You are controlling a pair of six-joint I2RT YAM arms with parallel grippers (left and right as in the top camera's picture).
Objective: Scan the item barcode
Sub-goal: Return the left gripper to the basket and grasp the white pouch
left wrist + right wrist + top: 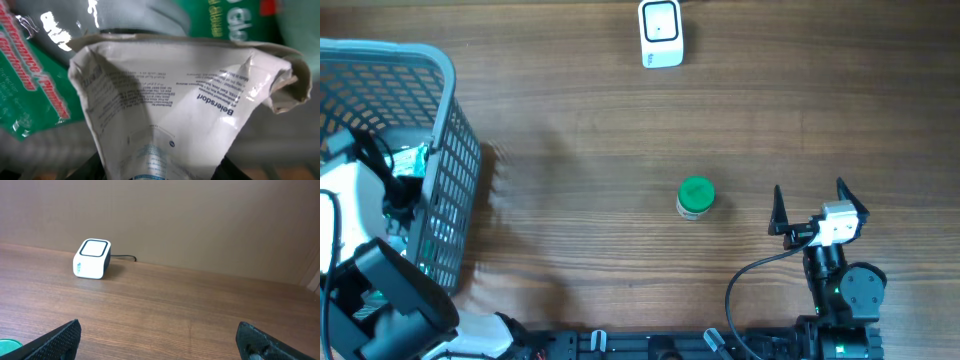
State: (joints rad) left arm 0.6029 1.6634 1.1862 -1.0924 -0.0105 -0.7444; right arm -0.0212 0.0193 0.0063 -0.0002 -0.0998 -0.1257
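In the left wrist view a crumpled white packet (180, 105) with small print fills the frame. Its lower end is pinched between the dark fingers of my left gripper (160, 172). No barcode shows on the side I see. From overhead the left arm (365, 195) reaches down into the grey basket (455, 140), where the gripper shows but the packet is hard to make out. The white barcode scanner (661, 33) (91, 259) stands at the table's far edge. My right gripper (817, 205) (160, 342) hovers open over bare wood at the front right, nothing between its fingers.
A small jar with a green lid (696, 197) (6, 345) stands mid-table, left of the right gripper. Green and red-lettered packets (30, 85) lie around the white one inside the basket. The scanner's cable (124, 257) trails to the right of the scanner along the wall.
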